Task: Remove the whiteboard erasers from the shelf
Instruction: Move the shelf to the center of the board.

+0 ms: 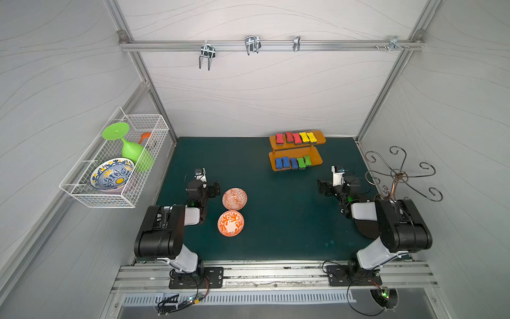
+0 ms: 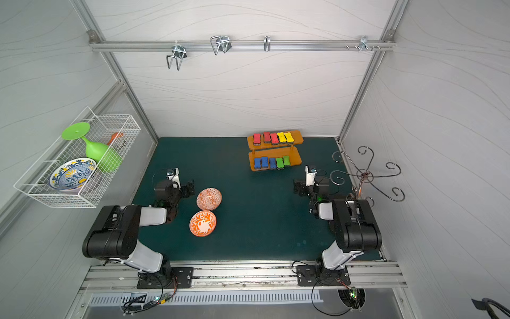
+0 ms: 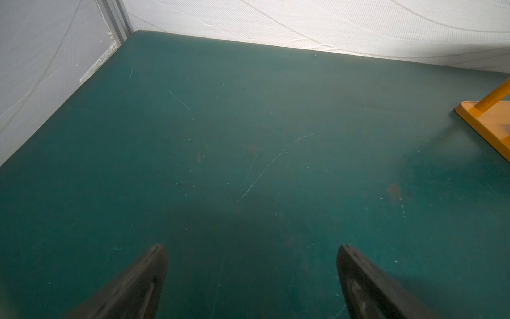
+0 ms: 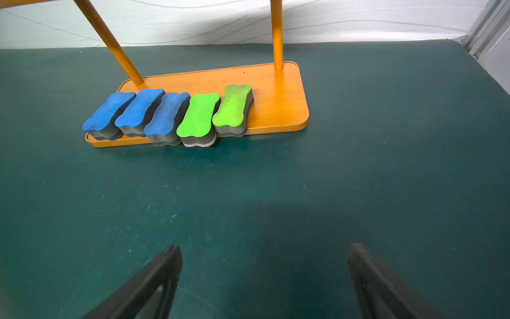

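Black left fingers [image 3: 138, 287] and right fingers [image 4: 154, 287] are showing closest in the wrist views. Both pairs are standing wide apart with nothing between them, hanging over the dark green bench [image 1: 276, 229]. Both arms are resting low over the near half of the bench, the left one just beside two round orange bowls [image 1: 234, 198] [image 1: 230, 223], the right one well apart from them on the other side. The shelf [image 1: 316, 160] is standing at the far side of the bench, right of the middle and near the back wall, in both top views. All ten whiteboard erasers [image 1: 297, 138] are lying on it. On the upper board three red erasers [image 1: 289, 137] and two yellow erasers [image 1: 304, 137] are sitting side by side in one row. On the lower board three blue erasers [image 4: 139, 107] and two green erasers [image 4: 198, 114] are forming a second row, pressing against each other. In the right wrist view one blue and one green eraser, in the middle of that row, are hanging a little over the front edge of the board. The right fingers are pointing toward this lower row but are not touching it. The left wrist view is catching only one corner of the shelf. On the left wall a white wire basket [image 1: 110, 197] is holding a green goblet [image 1: 132, 152] and a blue patterned bowl [image 1: 111, 174].
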Robot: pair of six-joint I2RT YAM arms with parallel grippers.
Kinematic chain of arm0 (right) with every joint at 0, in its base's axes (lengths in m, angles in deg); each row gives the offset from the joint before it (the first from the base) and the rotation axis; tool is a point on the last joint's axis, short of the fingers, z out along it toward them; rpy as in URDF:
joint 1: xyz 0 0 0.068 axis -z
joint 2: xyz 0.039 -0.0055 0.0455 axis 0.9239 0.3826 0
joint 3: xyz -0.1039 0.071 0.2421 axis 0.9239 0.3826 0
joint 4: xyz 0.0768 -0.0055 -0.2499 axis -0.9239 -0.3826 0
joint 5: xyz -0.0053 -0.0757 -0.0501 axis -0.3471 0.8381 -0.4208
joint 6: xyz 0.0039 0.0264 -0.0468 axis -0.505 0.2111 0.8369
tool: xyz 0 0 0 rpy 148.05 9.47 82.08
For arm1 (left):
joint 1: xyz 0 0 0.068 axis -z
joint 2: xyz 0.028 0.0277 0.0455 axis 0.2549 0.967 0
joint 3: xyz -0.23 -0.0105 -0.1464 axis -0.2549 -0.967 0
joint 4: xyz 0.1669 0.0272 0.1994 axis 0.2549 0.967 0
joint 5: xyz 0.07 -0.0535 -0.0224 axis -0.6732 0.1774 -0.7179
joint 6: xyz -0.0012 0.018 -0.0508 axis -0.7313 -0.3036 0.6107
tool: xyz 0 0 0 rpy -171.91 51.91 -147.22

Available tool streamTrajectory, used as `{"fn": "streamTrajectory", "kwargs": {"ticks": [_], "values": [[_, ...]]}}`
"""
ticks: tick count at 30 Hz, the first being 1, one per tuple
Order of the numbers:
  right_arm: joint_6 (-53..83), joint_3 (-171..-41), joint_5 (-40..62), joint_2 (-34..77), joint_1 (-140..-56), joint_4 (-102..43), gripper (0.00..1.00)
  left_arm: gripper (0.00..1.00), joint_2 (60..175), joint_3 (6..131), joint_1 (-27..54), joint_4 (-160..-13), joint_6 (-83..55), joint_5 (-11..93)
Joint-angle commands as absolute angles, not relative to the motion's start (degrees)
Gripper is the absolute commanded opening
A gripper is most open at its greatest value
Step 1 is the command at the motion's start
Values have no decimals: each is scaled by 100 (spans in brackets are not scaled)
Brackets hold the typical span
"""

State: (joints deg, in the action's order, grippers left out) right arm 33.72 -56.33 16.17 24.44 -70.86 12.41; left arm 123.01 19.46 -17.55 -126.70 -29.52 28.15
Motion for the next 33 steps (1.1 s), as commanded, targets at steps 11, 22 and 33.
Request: {"fn": "streamTrajectory", "kwargs": {"ticks": [11,22,33], "values": [[3410,-5582,1566,2358,-7071,1257,99,100,12240,1954,-1793,-12976,-2918,2854],[3410,-5580,1618,2347,-7090,1264,99,100,12195,1978,-1740,-12923,-2874,2546],[3797,-7452,5977,895,-10290,-3038,99,89,10548,4067,-784,-8250,-1272,1170]]}}
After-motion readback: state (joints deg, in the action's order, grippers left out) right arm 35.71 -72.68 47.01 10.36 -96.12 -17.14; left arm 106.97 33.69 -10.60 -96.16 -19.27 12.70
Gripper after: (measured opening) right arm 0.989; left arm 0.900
